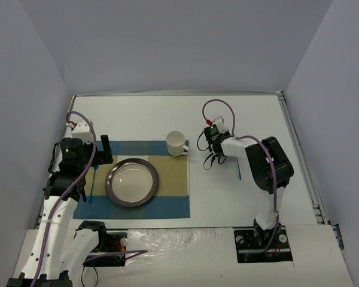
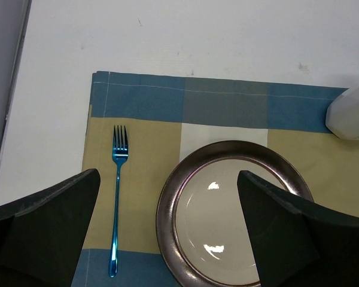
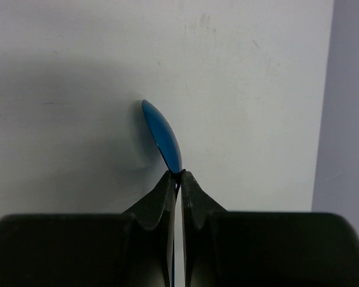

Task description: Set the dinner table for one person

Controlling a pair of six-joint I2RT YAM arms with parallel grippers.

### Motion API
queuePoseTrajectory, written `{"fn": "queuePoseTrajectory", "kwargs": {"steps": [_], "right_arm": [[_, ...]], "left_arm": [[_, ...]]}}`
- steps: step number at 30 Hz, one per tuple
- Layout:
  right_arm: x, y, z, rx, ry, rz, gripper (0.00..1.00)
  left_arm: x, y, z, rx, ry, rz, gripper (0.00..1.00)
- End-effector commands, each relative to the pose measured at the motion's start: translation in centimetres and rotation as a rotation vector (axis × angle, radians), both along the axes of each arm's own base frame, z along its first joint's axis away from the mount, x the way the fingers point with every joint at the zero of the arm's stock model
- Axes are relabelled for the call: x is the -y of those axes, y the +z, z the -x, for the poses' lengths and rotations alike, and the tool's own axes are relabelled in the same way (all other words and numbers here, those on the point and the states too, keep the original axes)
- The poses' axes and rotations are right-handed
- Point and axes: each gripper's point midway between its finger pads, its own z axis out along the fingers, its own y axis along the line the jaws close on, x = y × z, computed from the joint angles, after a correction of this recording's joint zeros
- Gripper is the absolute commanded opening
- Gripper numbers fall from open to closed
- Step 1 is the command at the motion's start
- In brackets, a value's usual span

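Nearly laid: one blue piece held at 3 o'clock

The dinner table point(image 1: 143, 113) fills the overhead view as a flat white slab. Its long axis seems to run from 9 to 3 o'clock, across the front of both arms, and neither end points anywhere. On its near-left part lies the checked placemat point(image 1: 167, 206), long side parallel to that axis, so the setting faces the near edge. The plate point(image 1: 131, 182) sits mid-mat as the anchor. The fork point(image 2: 116, 203) lies just beside it at 9 o'clock, apart from the rim, tines to 12 and handle to 6. The cup point(image 1: 176, 143) stands at the plate's 1 o'clock, at the mat's far-right corner.

The left gripper point(image 2: 167, 174) hangs above fork and plate, fingers spread wide and gripping nothing. At the plate's 3 o'clock, off the mat, the right gripper point(image 3: 175, 174) has its fingers pressed together on a blue utensil point(image 3: 161, 134). The utensil's rounded tip leans toward 11 in the wrist view; it is a spoon. Probably it is bound for the plate's right side
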Motion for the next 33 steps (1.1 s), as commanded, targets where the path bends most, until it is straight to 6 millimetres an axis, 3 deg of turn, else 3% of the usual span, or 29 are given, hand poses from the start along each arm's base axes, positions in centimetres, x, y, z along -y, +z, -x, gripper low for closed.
{"fn": "queuePoseTrajectory", "kwargs": {"steps": [1, 10, 17, 22, 33], "right_arm": [[-3.8, 3.6, -1.2, 0.081, 0.091, -0.286, 0.0], [-8.8, 4.2, -0.6, 0.049, 0.188, -0.836, 0.0], [-9.9, 2.5, 0.2, 0.01, 0.152, -1.111, 0.0], [-9.2, 1.5, 0.5, 0.016, 0.114, -1.122, 0.0], [-5.0, -1.4, 1.4, 0.011, -0.021, -1.113, 0.27]], "left_arm": [[0.0, 1.2, -0.8, 0.047, -0.004, -0.009, 0.97], [0.1, 1.0, -0.9, 0.042, -0.012, -0.011, 0.97], [0.2, 0.8, -1.0, 0.036, -0.017, -0.012, 0.97], [0.2, 0.6, -1.0, 0.03, -0.02, -0.012, 0.97], [0.4, 0.5, -1.1, 0.026, -0.03, -0.007, 0.97]]}}
